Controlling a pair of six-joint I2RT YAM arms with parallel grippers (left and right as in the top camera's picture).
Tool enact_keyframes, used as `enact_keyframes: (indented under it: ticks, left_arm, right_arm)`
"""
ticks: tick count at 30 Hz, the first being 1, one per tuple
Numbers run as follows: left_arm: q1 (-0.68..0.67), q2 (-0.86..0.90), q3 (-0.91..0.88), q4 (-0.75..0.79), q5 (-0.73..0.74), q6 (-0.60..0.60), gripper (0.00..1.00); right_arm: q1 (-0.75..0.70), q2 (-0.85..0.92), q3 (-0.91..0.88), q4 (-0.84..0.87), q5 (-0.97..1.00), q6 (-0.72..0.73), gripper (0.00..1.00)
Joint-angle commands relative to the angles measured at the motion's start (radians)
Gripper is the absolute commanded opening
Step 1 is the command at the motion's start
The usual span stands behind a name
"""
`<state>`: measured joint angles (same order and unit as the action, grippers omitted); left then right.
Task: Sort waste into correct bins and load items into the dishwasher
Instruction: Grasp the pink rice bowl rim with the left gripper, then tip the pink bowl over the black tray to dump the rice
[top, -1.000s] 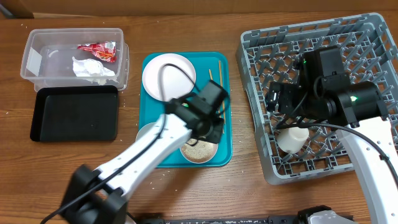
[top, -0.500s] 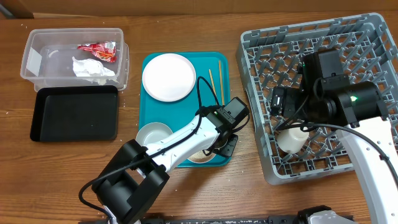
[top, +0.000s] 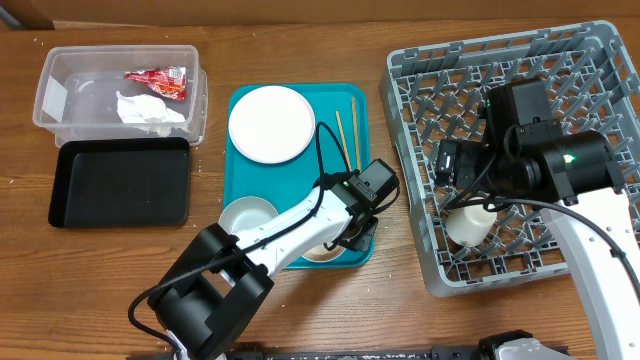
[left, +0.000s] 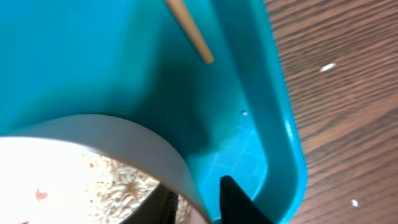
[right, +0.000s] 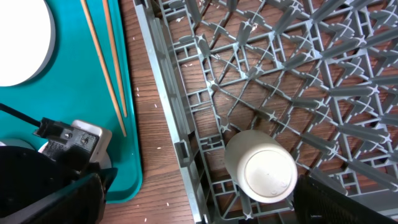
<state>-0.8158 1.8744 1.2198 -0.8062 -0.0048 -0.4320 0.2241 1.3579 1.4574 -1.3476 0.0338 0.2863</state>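
Now left gripper (left: 199, 203), barely parted, straddles rice bowl (left: 93, 137) rim; right gripper (right: 199, 202) gapes empty.

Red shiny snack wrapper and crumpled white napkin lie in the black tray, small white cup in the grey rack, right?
No: overhead view shows the red shiny snack wrapper and crumpled white napkin in the clear plastic tub. The small white cup is in the grey plastic dish rack.

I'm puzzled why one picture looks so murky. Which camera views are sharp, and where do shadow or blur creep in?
Overhead: even light, all sharp. Left wrist: very close, the bowl rim soft and throwing a dark shadow on the teal tray. Right wrist: rack and cup crisp, dark fingers at the bottom corners blurred.
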Motion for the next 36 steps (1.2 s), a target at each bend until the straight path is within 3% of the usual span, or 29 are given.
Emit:
enact_keyframes:
  ticks: [1, 8, 20, 30, 36]
  left_arm:
    - [0.004, 0.005, -0.014, 0.008, -0.033, 0.017, 0.05]
    - [0.006, -0.005, 0.05, -0.074, -0.044, 0.018, 0.04]
    - [0.119, -0.063, 0.443, -0.441, -0.02, 0.035, 0.04]
    - [0.263, -0.162, 0.456, -0.617, 0.006, 0.029, 0.04]
    - [0.426, -0.278, 0.456, -0.678, 0.055, 0.121, 0.04]
  right_arm:
    - [0.004, 0.002, -0.005, 0.002, 0.01, -0.006, 1.0]
    - [0.004, 0.002, -0.005, 0.003, 0.01, -0.006, 1.0]
    - [0.004, 0.002, -0.005, -0.005, 0.01, -0.006, 1.0]
    - [0.004, 0.002, -0.005, 0.007, 0.01, -0.03, 1.0]
    - [0.004, 0.002, -0.005, 0.016, 0.01, -0.03, 1.0]
